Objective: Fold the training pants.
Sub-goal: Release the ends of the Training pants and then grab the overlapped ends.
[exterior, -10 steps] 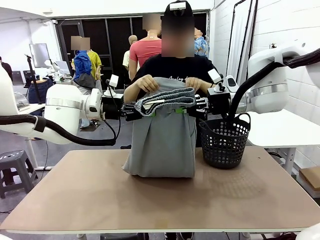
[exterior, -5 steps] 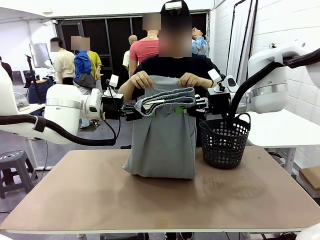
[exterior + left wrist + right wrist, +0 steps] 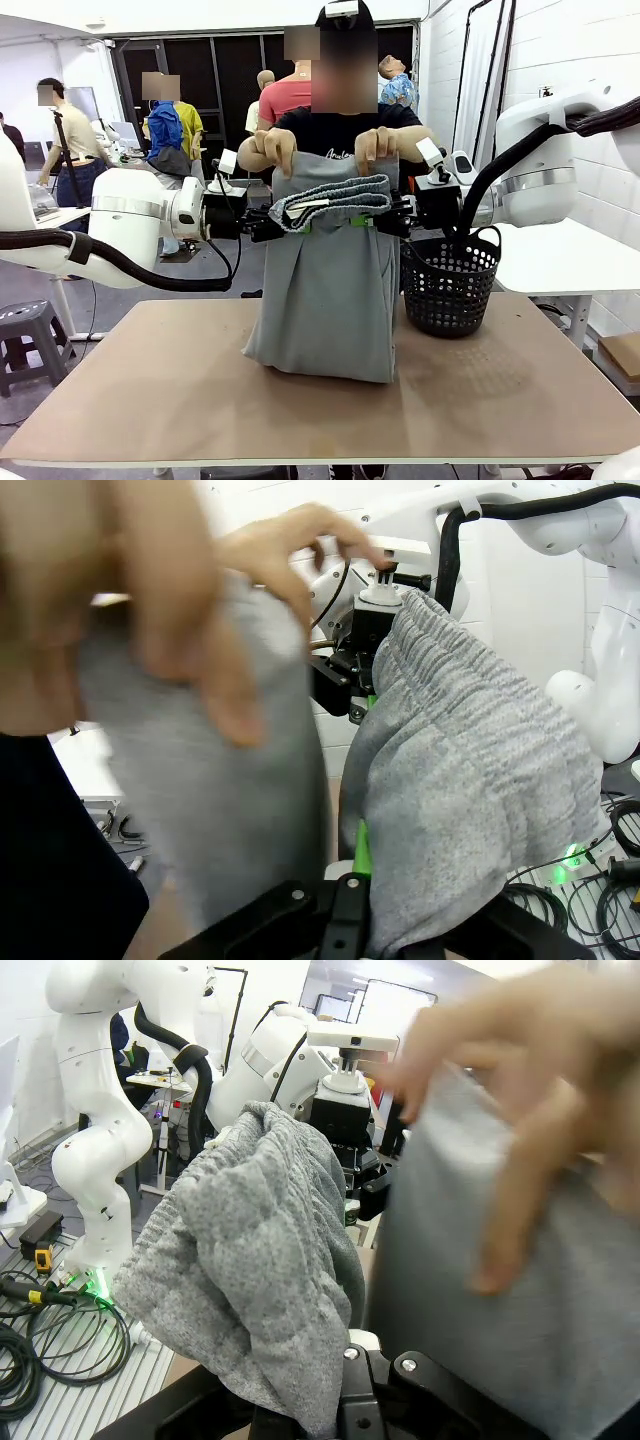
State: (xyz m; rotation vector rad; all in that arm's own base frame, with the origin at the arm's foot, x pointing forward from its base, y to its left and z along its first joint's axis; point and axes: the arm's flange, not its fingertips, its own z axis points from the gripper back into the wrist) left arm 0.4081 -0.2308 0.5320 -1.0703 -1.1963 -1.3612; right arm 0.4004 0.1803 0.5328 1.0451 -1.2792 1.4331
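Plain light grey training pants (image 3: 325, 290) hang doubled between the two pairs of fingers. The left gripper (image 3: 265, 222) is clamped on one end of the gathered waistband (image 3: 335, 200), the right gripper (image 3: 395, 215) on the other. Above the fingers, a person's hands (image 3: 272, 150) pinch the raised fabric. White script on the black shirt (image 3: 340, 125) is partly hidden and unreadable. A black mesh basket (image 3: 450, 290) stands below the right fingers; its contents cannot be made out.

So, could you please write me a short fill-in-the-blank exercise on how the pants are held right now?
The left gripper and right gripper are each shut on the elastic ____ of the training pants. The person's hands hold the fabric ____ than the grippers. The black basket stands on the table at the robot's ____ side of the pants.
Missing words: waistband, higher, right.
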